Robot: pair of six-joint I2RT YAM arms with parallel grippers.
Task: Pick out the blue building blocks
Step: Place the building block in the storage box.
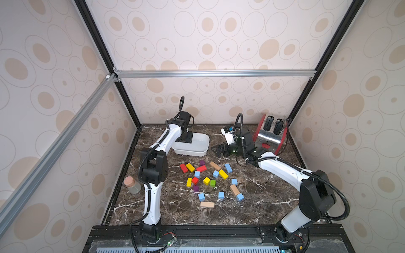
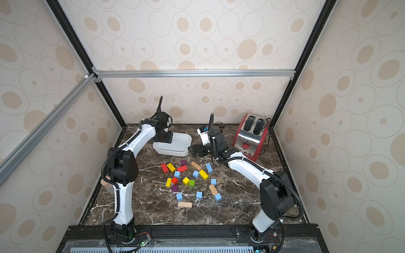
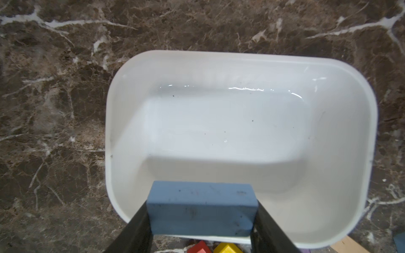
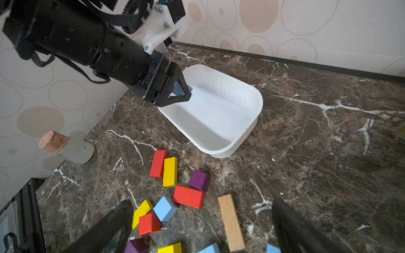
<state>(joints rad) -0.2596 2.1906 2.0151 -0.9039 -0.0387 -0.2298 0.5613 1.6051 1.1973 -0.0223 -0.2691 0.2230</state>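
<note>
Over the white tub's (image 3: pixel 219 54) edge nearest the scattered blocks, the left end effector (image 3: pixel 201 221) grips a blue brick (image 3: pixel 201 197) by its two short ends, with the jaws partly closed around its length. The tub's floor is bare, so the step in hand looks like the first drop.

To do it well, I would carry the brick further toward the tub's middle before letting go. Released where it hangs now, it could catch the rim and tip out onto the worktop (image 1: pixel 263 197). Lowering it closer to the glossy floor should limit bouncing. The jaws need to part fully, since they span the brick's long side.

The right end effector (image 1: pixel 217 150) waits beside the tub with its jaws wide and empty, and is best kept clear of it. The other blue building blocks (image 1: pixel 215 174) lie loose on the worktop beyond that near edge, mixed among the coloured ones.
</note>
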